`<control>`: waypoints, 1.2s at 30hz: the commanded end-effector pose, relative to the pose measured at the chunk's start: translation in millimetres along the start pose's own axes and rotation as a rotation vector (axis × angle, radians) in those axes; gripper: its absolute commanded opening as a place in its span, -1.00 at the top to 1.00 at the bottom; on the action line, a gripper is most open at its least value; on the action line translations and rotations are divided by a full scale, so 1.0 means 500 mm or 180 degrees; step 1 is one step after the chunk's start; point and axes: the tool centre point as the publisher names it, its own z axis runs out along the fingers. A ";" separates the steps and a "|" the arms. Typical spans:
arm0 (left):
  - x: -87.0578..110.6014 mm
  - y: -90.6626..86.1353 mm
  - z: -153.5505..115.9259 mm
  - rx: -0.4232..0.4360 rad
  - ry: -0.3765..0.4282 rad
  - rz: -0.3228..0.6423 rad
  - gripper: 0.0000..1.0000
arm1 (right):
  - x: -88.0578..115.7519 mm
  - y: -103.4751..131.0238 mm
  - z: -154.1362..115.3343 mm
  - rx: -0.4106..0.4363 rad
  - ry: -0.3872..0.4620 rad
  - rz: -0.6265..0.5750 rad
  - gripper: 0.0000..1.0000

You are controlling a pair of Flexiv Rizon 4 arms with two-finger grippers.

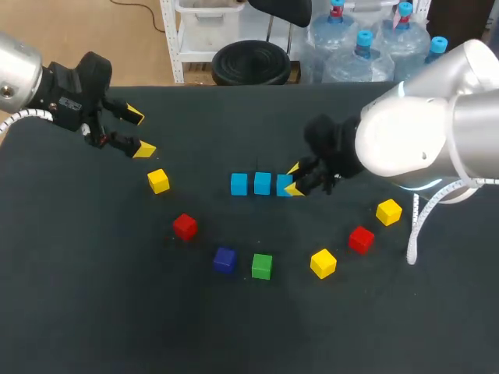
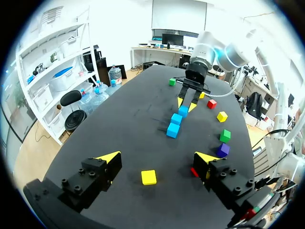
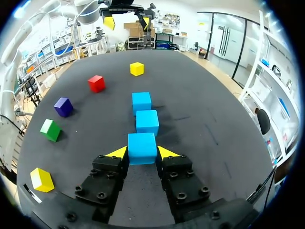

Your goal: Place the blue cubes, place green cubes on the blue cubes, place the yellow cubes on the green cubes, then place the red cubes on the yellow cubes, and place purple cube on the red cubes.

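We're gripping the end blue cube w/ our right fingers, one yellow tip on each side. It's sitting in line w/ the middle blue cube & far blue cube, a close row mid-counter. Our left fingers are hanging wide open at the counter's far left, holding nothing, w/ a yellow cube near them. Red cube, purple cube, green cube, second yellow cube, second red cube & third yellow cube are lying in an arc on the robot's side of the row.
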 end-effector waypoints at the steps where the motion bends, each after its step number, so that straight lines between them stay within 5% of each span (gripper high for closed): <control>1: 0.003 -0.001 -0.001 -0.0004 -0.0021 0.0010 -1.00 | 0.001 -0.008 0.004 -0.0021 -0.0016 -0.0007 1.00; 36: 0.003 -0.001 -0.001 -0.0004 -0.0021 0.0010 -1.00 | 0.011 -0.025 0.005 -0.0065 -0.0030 0.0018 1.00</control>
